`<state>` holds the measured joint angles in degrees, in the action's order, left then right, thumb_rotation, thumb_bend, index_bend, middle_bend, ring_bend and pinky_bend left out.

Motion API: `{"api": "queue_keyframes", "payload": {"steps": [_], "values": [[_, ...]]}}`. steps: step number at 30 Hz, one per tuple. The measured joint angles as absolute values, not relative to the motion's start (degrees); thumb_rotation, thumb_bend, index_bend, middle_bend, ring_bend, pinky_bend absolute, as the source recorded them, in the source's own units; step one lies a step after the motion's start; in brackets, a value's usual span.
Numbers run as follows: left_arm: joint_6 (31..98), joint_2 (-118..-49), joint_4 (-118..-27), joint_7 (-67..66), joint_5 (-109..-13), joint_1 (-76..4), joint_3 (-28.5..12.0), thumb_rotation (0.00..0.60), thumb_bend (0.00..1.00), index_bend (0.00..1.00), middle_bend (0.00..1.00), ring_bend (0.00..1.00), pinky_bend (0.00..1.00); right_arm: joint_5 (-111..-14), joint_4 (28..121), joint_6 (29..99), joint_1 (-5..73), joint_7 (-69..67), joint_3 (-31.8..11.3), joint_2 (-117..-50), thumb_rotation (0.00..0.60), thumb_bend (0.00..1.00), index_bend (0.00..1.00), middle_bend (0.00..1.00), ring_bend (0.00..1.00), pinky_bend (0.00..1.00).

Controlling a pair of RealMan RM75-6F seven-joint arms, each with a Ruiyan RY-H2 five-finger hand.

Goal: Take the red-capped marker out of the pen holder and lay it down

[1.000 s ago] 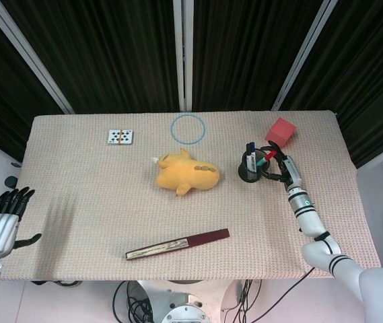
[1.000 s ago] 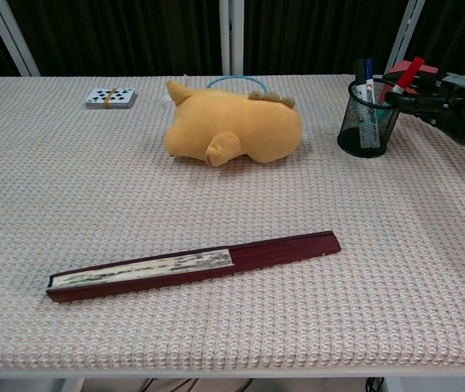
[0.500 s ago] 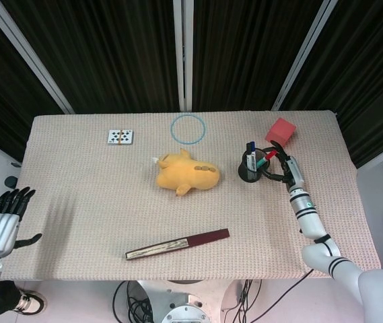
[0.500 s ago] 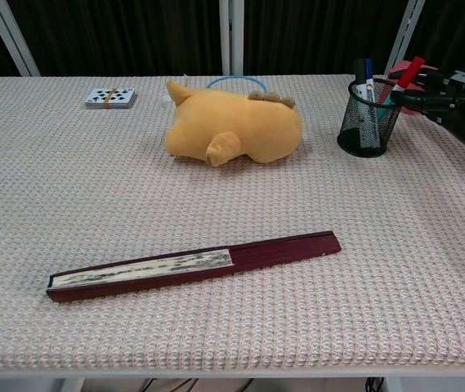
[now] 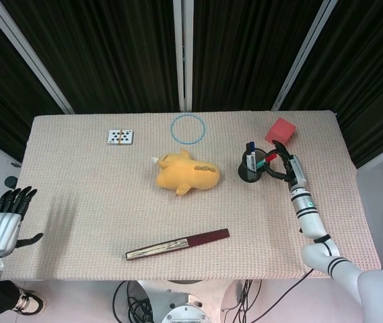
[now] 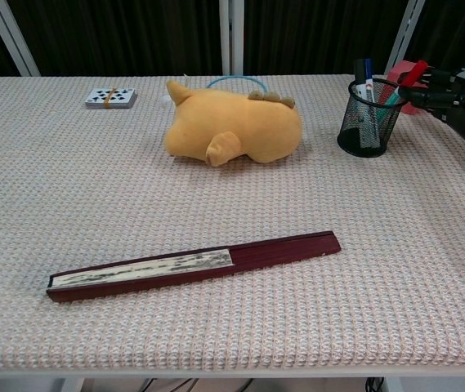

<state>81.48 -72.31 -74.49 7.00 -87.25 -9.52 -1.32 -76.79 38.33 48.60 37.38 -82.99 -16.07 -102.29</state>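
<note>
A black mesh pen holder [image 5: 249, 172] [image 6: 366, 121] stands at the table's right side. The red-capped marker [image 5: 270, 159] [image 6: 413, 75] leans far to the right out of it, its lower end still inside the holder. My right hand [image 5: 286, 165] [image 6: 454, 95] pinches the marker just below its cap, right beside the holder. Two more markers [image 6: 364, 75] stand upright inside the holder. My left hand [image 5: 5, 214] hangs off the table's left edge with its fingers apart, holding nothing; the chest view does not show it.
A yellow plush toy [image 5: 186, 173] [image 6: 234, 124] lies left of the holder. A folded dark red fan [image 5: 178, 243] [image 6: 195, 265] lies near the front edge. A card deck [image 5: 120, 136], a blue ring [image 5: 188, 128] and a red block [image 5: 281, 130] sit along the back.
My right hand has barely moved, and the marker leans out of the holder much as before. The left hand has barely moved.
</note>
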Motion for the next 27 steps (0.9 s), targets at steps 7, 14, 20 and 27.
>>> {"api": "queue_keyframes", "payload": {"steps": [7, 14, 20, 27], "values": [[81.4, -72.2, -74.7, 6.8, -87.2, -9.5, -1.3, 0.600, 0.00, 0.06, 0.02, 0.00, 0.00, -75.2, 38.2, 48.5, 37.3, -81.7, -17.4, -102.7, 0.600, 0.29, 0.63, 0.14, 0.00, 0.00], [81.6, -72.0, -75.0, 6.6, -87.3, -9.5, -1.3, 0.600, 0.00, 0.06, 0.02, 0.00, 0.00, -75.5, 40.4, 50.2, 37.0, -81.5, -17.8, -101.6, 0.600, 0.36, 0.74, 0.15, 0.00, 0.00], [81.7, -72.0, -75.2, 6.5, -87.5, -9.6, -1.3, 0.600, 0.00, 0.06, 0.02, 0.00, 0.00, -76.2, 44.4, 53.6, 35.7, -81.5, -17.8, -99.8, 0.600, 0.43, 0.83, 0.17, 0.00, 0.00], [82.2, -71.8, -75.6, 6.7, -87.7, -9.4, -1.3, 0.600, 0.00, 0.06, 0.02, 0.00, 0.00, -77.9, 51.8, 58.9, 33.3, -80.7, -17.5, -96.3, 0.600, 0.44, 0.86, 0.18, 0.00, 0.00]]}}
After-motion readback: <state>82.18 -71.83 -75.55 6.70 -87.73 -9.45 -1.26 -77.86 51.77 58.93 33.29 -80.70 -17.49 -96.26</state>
